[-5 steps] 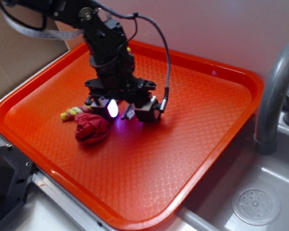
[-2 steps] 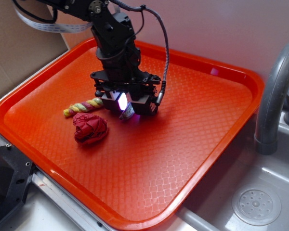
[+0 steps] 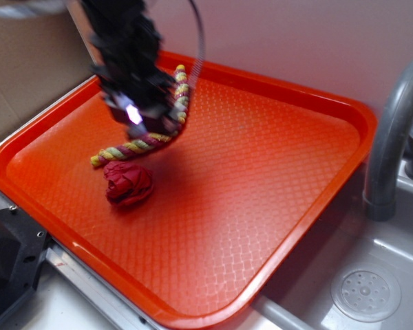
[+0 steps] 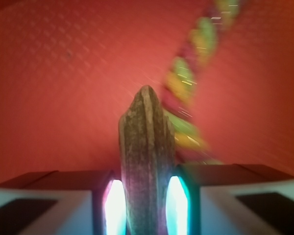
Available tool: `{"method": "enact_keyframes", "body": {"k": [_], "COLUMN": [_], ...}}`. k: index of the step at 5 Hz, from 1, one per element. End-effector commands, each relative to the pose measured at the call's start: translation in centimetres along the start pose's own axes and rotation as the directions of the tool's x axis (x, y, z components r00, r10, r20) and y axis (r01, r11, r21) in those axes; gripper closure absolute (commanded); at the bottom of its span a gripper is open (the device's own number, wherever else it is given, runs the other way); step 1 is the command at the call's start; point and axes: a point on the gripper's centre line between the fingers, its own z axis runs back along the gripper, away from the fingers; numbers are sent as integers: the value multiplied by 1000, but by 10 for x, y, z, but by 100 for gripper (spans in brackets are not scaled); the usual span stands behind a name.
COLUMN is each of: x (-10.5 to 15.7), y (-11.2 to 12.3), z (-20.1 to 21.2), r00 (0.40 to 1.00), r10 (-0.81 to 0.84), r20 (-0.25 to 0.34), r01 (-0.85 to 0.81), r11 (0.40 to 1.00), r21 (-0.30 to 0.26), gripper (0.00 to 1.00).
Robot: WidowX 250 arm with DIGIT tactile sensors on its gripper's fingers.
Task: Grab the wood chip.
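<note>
Your orange tray [image 3: 316, 110], textured all over, sits beside the sink [image 3: 372, 275]. On it you have the red-and-yellow twisted rope [image 3: 134, 146], curving from the back rim toward the left side, and the wrinkly red cloth ball [image 3: 128, 183] just in front of the rope's near end, possibly touching it; blur hides that.

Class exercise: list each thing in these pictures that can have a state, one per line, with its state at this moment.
wood chip: clamped upright between the glowing fingers, off the tray
gripper: shut on the wood chip, blurred by motion in the exterior view
rope: lying curved on the tray, untouched
cloth ball: crumpled, resting on the tray beside the rope's end
tray: flat beside the sink
</note>
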Motion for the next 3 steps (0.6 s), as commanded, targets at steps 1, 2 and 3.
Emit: {"method": "enact_keyframes", "body": {"k": [1, 2, 3], "x": [10, 5, 3], "y": [15, 23, 23], "z": [102, 127, 124], "r00": [993, 993, 991], "r10": [-114, -121, -129], "r20": [21, 11, 20], "r01": [113, 120, 128], "r11": [994, 991, 989], "r21": [6, 59, 78], "gripper": [100, 100, 100]}}
